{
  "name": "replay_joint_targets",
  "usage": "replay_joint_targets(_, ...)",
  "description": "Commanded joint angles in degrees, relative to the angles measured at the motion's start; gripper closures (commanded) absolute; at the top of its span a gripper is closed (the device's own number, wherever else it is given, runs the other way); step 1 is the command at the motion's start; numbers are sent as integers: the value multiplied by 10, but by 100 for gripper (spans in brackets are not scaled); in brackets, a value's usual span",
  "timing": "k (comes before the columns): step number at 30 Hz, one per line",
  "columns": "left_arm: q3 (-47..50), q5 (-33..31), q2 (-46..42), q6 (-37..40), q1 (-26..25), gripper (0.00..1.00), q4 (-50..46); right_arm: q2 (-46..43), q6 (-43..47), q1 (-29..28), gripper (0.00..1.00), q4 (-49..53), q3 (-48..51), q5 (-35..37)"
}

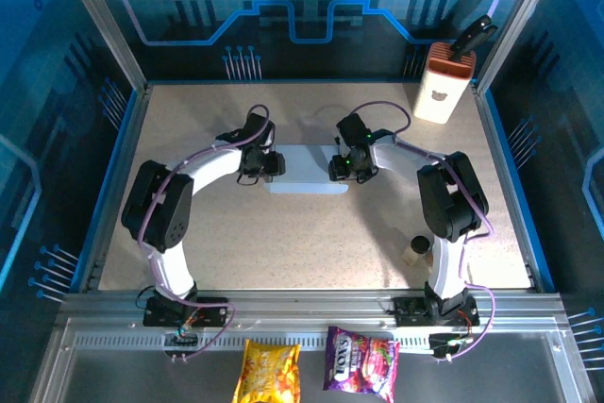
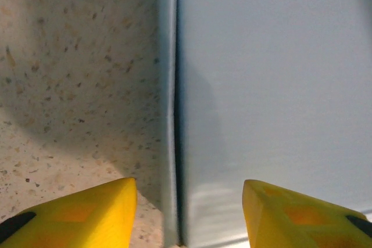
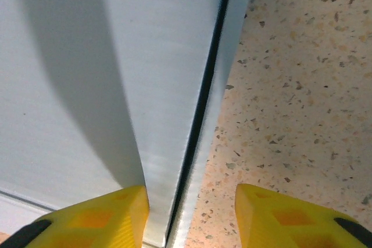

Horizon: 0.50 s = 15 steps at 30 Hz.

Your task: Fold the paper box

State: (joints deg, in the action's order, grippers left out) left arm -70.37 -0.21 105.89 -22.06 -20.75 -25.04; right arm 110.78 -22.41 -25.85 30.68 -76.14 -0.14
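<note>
The paper box (image 1: 307,172) lies flat in the middle of the table as a pale grey-white rectangle. My left gripper (image 1: 262,163) is at its left end and my right gripper (image 1: 343,166) at its right end. In the left wrist view the box (image 2: 273,85) has a doubled left edge, and the left gripper (image 2: 189,185) stands open astride it, one yellow fingertip (image 2: 110,201) over the table. In the right wrist view the right gripper (image 3: 190,190) is open across the box's (image 3: 87,85) right edge, touching nothing.
A tall white-and-orange container (image 1: 442,87) with a bear mark stands at the back right corner. A small brown object (image 1: 416,249) sits by the right arm's base. Two snack bags (image 1: 267,372) lie in front of the table's metal rail. Speckled tabletop (image 1: 236,243) surrounds the box.
</note>
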Motion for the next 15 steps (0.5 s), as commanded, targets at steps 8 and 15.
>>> replay_joint_targets(8, 20, 81, 36, -5, 5, 77, 2, 41, 0, 4, 74, -5, 10, -50)
replay_joint_targets(15, 96, 125, -33, -45, 3, 83, 21, 17, 3, -21, 85, 15, 8, -54)
